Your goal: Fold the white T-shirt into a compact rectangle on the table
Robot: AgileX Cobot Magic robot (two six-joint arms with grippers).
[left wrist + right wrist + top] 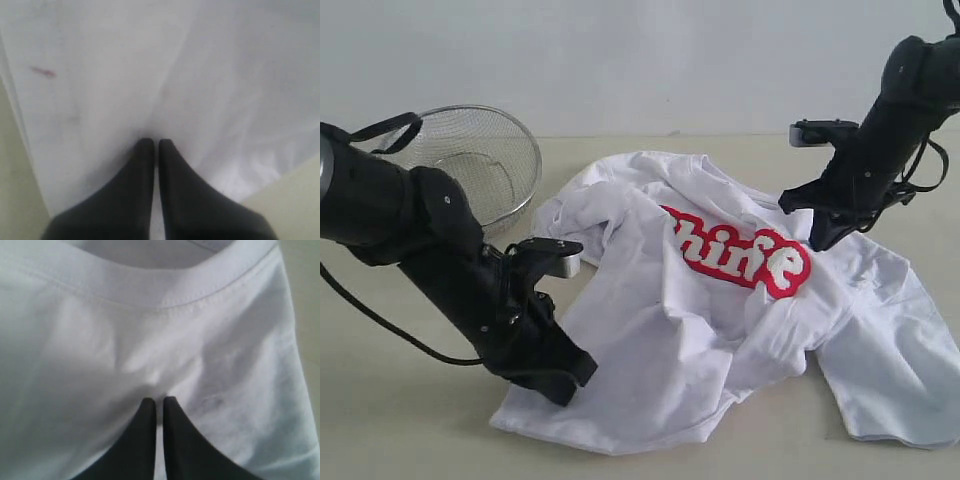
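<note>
1. Your left gripper (156, 143): black fingers pressed together, pinching white cloth that puckers at the tips.
2. Your right gripper (159, 401): closed the same way on cloth just short of a stitched hem.
3. White short-sleeved cotton T-shirt (720, 300), red bubble lettering: rumpled, not yet folded, on the pale beige table (400, 430) just beside the round wire-mesh metal basket (480, 160). The left pinch is at the shirt edge nearer the basket, the right on the side away from it.
4. Bare tabletop borders the basket-side edge.

Both arms (450, 270) are matte black, with looping black cables (380, 325) and pale grey wrist brackets (567, 263).
</note>
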